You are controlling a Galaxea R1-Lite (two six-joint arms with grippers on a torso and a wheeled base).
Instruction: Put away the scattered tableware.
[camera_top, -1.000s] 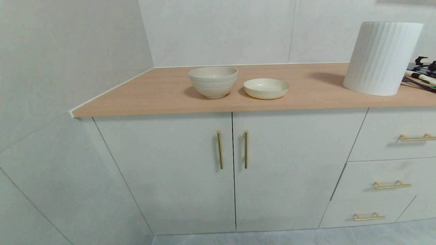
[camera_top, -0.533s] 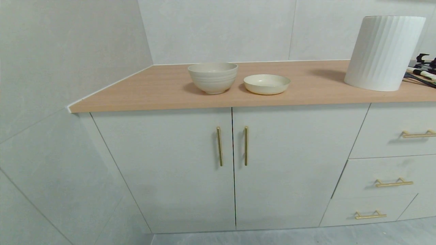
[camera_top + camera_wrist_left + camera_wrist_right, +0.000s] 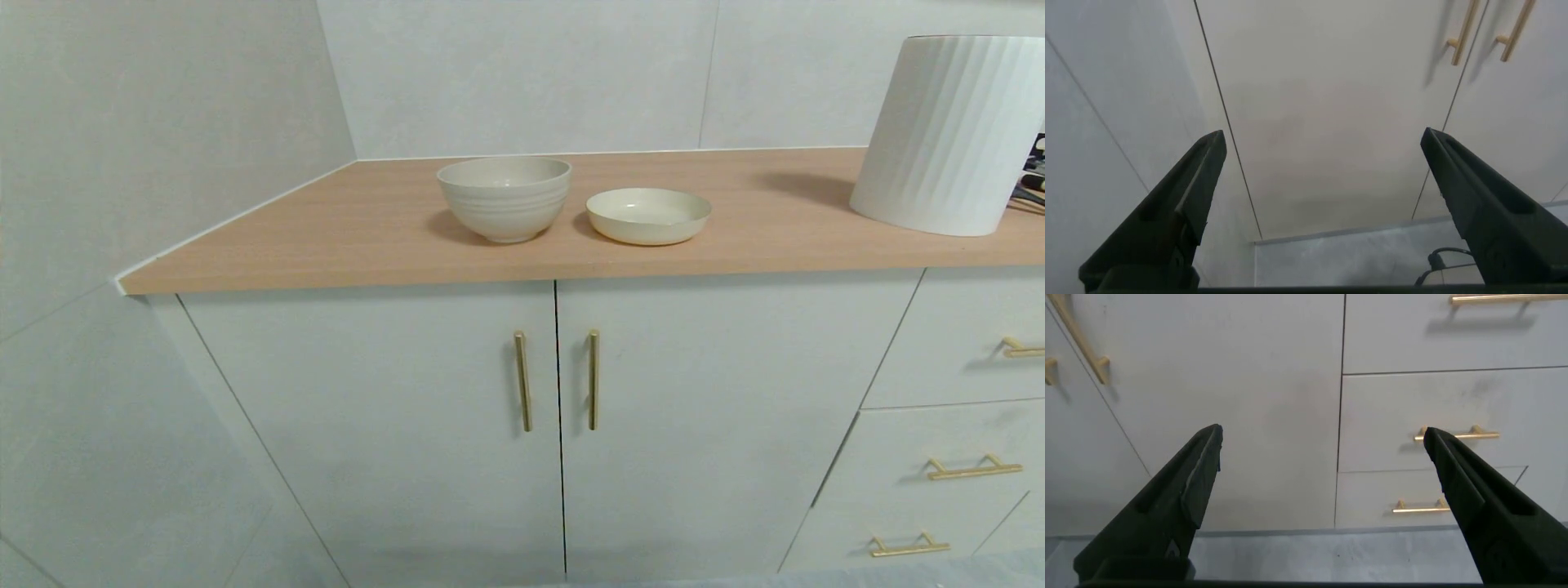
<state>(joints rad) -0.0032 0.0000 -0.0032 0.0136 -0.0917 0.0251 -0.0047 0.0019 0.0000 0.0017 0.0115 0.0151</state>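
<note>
A deep cream bowl (image 3: 504, 197) stands on the wooden countertop (image 3: 343, 237) with a shallow cream dish (image 3: 648, 215) close beside it on the right. Both sit above the two shut cabinet doors with gold handles (image 3: 522, 380). My left gripper (image 3: 1323, 147) hangs open in front of the left cabinet door, low near the floor, with nothing between its fingers. My right gripper (image 3: 1323, 441) is open too, facing the lower drawers, and holds nothing.
A tall ribbed white container (image 3: 947, 131) stands on the counter at the right, with dark utensils (image 3: 1033, 175) behind it. Several drawers with gold handles (image 3: 973, 469) lie right of the doors. A tiled wall (image 3: 122, 163) closes the left side.
The head camera has come closer to the cabinet and shifted, so counter, bowl and dish look larger and sit lower. The bowl and dish themselves have not moved.
</note>
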